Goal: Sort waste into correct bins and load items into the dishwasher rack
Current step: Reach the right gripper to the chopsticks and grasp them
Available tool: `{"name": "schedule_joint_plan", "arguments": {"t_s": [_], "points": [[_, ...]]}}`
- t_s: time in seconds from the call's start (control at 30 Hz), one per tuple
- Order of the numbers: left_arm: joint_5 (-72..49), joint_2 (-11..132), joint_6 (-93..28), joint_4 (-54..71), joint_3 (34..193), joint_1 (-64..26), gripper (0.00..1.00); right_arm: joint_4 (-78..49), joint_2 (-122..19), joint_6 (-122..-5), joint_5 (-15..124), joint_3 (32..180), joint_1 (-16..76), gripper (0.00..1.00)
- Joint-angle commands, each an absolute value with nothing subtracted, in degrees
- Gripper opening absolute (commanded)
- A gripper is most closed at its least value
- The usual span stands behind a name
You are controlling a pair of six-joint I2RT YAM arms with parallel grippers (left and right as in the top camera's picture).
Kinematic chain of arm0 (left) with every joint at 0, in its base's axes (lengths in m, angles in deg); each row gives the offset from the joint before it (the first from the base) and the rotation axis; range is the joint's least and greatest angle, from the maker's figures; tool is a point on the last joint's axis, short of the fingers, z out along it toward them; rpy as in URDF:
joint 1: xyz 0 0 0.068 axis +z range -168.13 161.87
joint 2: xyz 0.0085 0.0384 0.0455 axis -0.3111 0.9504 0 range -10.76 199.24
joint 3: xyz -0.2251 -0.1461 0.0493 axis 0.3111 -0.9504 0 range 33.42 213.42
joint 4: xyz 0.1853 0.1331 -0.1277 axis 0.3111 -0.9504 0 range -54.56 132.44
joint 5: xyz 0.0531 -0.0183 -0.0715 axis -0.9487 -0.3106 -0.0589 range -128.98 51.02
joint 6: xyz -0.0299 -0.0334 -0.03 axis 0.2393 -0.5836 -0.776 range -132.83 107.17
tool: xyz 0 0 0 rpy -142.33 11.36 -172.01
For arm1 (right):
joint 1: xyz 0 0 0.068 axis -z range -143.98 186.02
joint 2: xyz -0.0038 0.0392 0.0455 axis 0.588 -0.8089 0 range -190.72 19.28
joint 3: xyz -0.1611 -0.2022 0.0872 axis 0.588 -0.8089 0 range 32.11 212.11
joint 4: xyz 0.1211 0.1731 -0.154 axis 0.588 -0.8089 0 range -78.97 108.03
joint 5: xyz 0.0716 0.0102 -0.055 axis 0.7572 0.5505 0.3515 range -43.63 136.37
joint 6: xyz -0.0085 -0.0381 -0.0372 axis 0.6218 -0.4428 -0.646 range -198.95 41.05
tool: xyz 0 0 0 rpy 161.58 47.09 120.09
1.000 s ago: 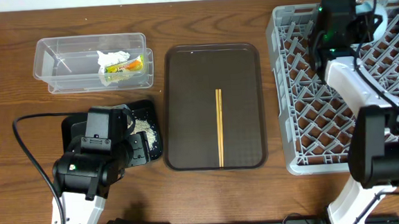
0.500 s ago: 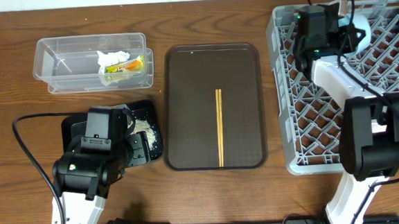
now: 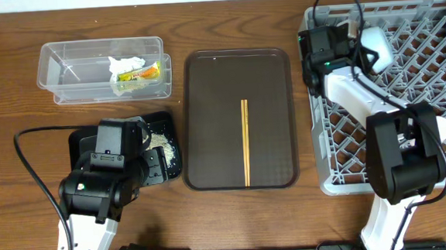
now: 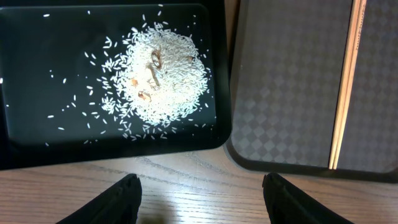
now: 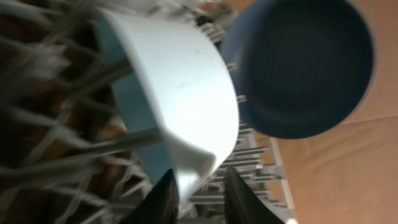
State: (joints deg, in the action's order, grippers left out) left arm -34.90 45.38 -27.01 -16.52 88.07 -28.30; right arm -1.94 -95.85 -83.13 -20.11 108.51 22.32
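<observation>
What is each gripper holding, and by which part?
The right gripper is letting go of the light-blue bowl's rim. The left gripper holds nothing; its jaws stand open.

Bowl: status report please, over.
Right claw letting go of bowl, over rack. Left claw open, empty, beside black tray. Chopsticks lie on brown tray.

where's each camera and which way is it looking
Overhead: above the table, straight down on rack and brown tray; both arms show.
Left wrist: on left arm, down at rice on black tray; open left gripper at bottom.
Right wrist: over the rack, facing bowl and blue plate; right gripper releases bowl's rim.
Shared: overhead and left wrist both show chopsticks.
</observation>
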Motion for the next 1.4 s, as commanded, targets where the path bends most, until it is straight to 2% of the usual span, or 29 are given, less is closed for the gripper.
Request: {"name": "schedule_joint_plan", "arguments": {"t_s": [0.0, 0.1, 0.2, 0.27, 0.4, 0.47, 0.57, 0.63, 1.03, 1.37], "points": [[-35.8, 45.3, -27.1, -16.7, 88.3, -28.0, 0.66, -3.7, -95.5, -77.7, -19.2, 108.1, 21.6, 0.37], [-35.8, 45.3, -27.1, -16.7, 88.3, -28.0, 0.66, -5.0, -93.0, -76.7, -18.2, 108.1, 21.0, 0.42], [-35.8, 45.3, -27.1, -17.0, 88.3, -28.0, 0.66, -6.6, -88.4, -76.6, -12.6, 108.1, 20.9, 0.46], [-35.8, 45.3, -27.1, -17.2, 88.3, -28.0, 0.66, -8.5, -84.6, -76.6, -6.9, 108.1, 20.8, 0.52], [-35.8, 45.3, -27.1, -17.3, 88.3, -28.0, 0.67, -14.3, -77.1, -76.6, 13.0, 108.1, 19.6, 0.7], [-35.8, 45.3, -27.1, -17.3, 88.3, -28.0, 0.71, -17.1, -74.0, -76.6, 26.7, 108.1, 18.8, 0.75], [-35.8, 45.3, -27.1, -17.3, 88.3, -28.0, 0.72, -19.2, -71.8, -74.7, 44.7, 108.1, 17.9, 0.73], [-35.8, 45.3, -27.1, -17.3, 88.3, -28.0, 0.72, -20.1, -71.7, -71.0, 50.8, 108.1, 16.8, 0.7], [-35.6, 45.3, -27.1, -17.3, 88.3, -28.0, 0.72, -25.7, -82.3, -58.0, 48.2, 108.1, 4.7, 0.67], [-35.6, 45.3, -27.1, -17.3, 88.3, -28.0, 0.72, -25.3, -92.9, -48.7, 44.4, 108.1, -0.1, 0.67]]}}
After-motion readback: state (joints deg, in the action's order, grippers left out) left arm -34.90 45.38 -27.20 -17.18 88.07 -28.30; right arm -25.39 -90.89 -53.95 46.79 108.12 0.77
